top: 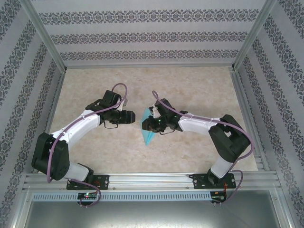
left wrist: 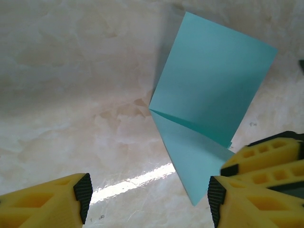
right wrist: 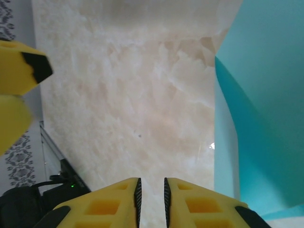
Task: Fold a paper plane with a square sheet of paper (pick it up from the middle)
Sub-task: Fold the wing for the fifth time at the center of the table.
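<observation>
Two grippers meet over the middle of the table (top: 95, 147), well clear of its edges. My left gripper (left wrist: 147, 197) has its fingers spread wide, nothing between them. My right gripper (right wrist: 151, 199) has its fingers nearly together; I cannot tell whether they pinch anything. Between both, the folded turquoise paper plane (left wrist: 209, 95) stands tilted, creased across, one pointed end (top: 148, 139) toward the near edge.

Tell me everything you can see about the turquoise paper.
The turquoise paper is thin and matte, already folded: one sharp diagonal crease divides a broad four-sided panel from a narrower part tapering to a point. No yellow side shows. It lies on the marble-look table between the two arms. Whether the right gripper, its fingers nearly closed, touches it cannot be told.
</observation>
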